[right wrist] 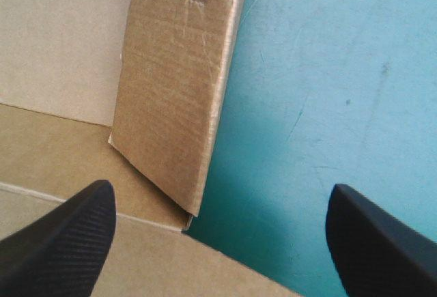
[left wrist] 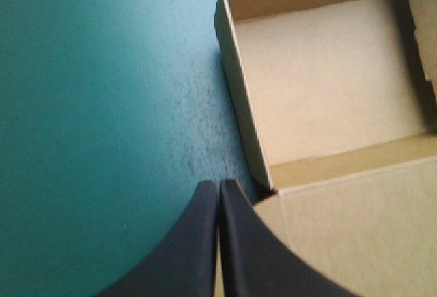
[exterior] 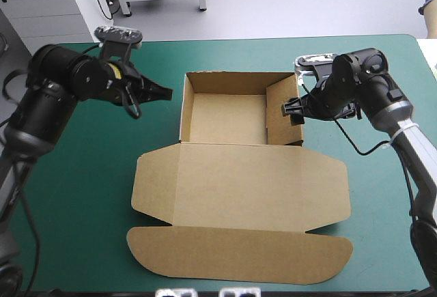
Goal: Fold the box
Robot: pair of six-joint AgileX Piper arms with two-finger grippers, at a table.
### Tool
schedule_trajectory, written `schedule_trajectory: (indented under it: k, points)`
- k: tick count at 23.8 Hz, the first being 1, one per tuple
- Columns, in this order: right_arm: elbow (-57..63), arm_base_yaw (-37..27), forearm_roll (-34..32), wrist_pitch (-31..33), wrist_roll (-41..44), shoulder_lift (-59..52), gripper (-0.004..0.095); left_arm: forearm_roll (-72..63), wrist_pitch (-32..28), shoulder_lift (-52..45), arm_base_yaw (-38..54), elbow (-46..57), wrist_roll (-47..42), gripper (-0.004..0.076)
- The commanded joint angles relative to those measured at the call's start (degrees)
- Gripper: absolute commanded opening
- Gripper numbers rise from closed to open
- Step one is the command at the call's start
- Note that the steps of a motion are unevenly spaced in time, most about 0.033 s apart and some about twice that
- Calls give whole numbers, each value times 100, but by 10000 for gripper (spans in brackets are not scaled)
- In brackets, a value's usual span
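The box lies at the middle of the tabletop, which has a teal-green cover. It is an open brown tray with its walls up. Its lid is spread flat on the side toward the robot and ends in a long rounded flap nearest the tabletop's near edge. The left tool is pressed together into a single point and holds nothing. It sits just outside the box's left wall, near the corner where that wall meets the lid, and in the high view a strip of cover shows between its tip and the board. The right tool is spread wide and also empty. It is at the box's right wall, a raised panel that seems to lean a little inward. In its wrist view one black finger is over the board on the box's inner side and the other is over bare cover outside, with the panel's near end ahead between them. Whether either finger touches the panel cannot be told.
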Motion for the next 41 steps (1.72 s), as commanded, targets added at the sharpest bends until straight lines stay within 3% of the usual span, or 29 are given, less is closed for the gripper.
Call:
schedule_trajectory:
  k: [1,4,8,11,15,18,20,21,27,33,39,41]
  points:
    - [-64,-25,32,-519,-80,-84,768,60,-345,-1226,-15,1090,-87,-8]
    - [-64,-25,225,-586,-123,219,768,96,-1122,-2217,-15,2389,-87,-8]
    - [-64,-25,276,-611,-161,742,756,35,-1701,-3276,-15,3639,-87,-8]
    - [-64,-25,287,-589,-161,1100,668,35,-1953,-3918,-15,4464,-87,-8]
    - [-64,-25,286,-561,-212,1346,485,35,-2561,-4637,-15,5260,-87,-8]
    - [-89,-25,273,-561,-395,1321,252,20,-2989,-5031,-15,5708,-87,-8]
    - [-164,-25,168,-525,-465,1263,37,-49,-3185,-5248,-15,5928,-87,-8]
    - [-189,-25,126,-507,-481,1214,-15,-89,-3236,-5327,-15,5997,-87,-8]
    - [-789,-34,-230,-70,-842,862,-20,-195,-3320,-5569,-15,6091,-87,-8]
    - [-1814,-566,-1311,150,-843,488,-20,-195,-3343,-5569,-15,6091,-87,-8]
    - [-2261,-2633,-1184,19,-898,590,-20,-195,-3365,-5569,-15,6091,-23,-8]
    - [-2261,-3312,-876,-29,-898,862,-20,-195,-3365,-5569,-15,6091,-23,-8]
